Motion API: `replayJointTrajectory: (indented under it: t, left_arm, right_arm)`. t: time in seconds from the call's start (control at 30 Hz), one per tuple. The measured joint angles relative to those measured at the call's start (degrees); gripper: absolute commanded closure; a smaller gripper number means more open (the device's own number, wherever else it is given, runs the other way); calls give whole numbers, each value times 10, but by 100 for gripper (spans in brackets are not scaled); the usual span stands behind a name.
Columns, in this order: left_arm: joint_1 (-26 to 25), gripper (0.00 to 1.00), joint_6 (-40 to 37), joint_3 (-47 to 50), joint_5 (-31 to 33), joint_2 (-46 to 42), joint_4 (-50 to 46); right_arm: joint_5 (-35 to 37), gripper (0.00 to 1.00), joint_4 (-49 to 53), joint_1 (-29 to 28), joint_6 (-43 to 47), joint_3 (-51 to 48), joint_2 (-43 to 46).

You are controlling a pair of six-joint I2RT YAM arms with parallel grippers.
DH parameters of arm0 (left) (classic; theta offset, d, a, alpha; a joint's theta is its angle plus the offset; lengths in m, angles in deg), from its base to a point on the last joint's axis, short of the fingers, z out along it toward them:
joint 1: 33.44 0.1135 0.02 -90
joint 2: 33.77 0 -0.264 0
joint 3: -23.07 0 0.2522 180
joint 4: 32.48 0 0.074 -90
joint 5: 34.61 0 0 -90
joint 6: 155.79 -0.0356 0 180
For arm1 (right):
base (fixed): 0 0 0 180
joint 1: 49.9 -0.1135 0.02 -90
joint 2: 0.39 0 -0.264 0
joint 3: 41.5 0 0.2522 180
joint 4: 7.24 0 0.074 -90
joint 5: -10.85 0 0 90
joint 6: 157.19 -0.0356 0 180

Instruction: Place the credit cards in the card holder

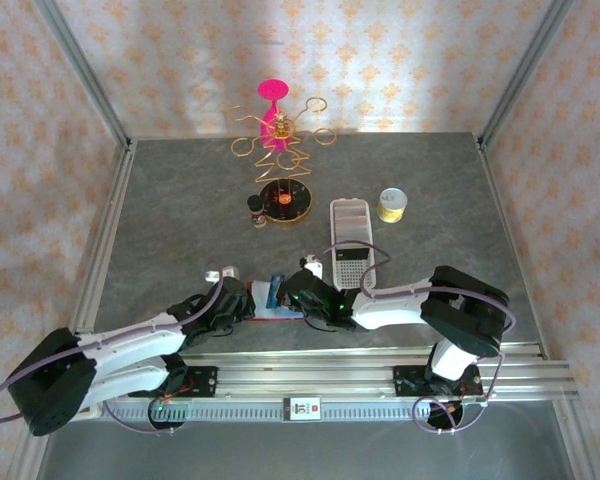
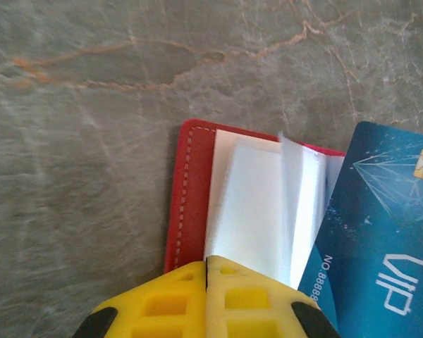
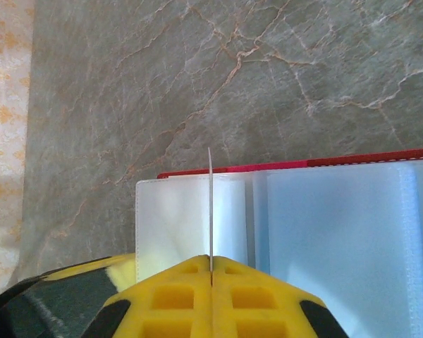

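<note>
The card holder lies open by the desk's near edge, about midway along it: a red leather-like cover with pale stitching, and frosted clear plastic pockets fanned inside. A glossy blue card with a gold chip and white "VIP" lettering overlaps the pockets. The left end effector is clenched at the holder's edge. The right end effector pinches the blue card, which stands on edge. The desk is grey, veined like stone

Card holder: near edge of the tabletop, mid-width.
Card: overlapping the card holder's end.
Tray: behind the card holder, rightward.
Roll: right of the tray.
Wire stand: far edge, middle.
</note>
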State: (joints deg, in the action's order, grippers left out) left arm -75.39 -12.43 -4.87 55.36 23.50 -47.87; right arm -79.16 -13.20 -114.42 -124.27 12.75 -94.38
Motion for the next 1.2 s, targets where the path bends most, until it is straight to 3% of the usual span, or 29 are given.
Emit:
replayJointTrajectory:
  t: [0.3,0.63,0.87,1.2]
  left_arm:
    - [0,100,6,-41,95,-38,-108]
    - [0,100,-29,-78,-28,26,-34]
    - [0,100,-40,-78,-36,94,-28]
    - [0,100,-40,-64,-24,109,3]
  right_arm:
    - [0,100,1,0,7,1,-10]
    - [3,100,2,0,56,-8,43]
    - [11,100,24,0,78,-8,54]
    - [10,100,26,0,78,-8,19]
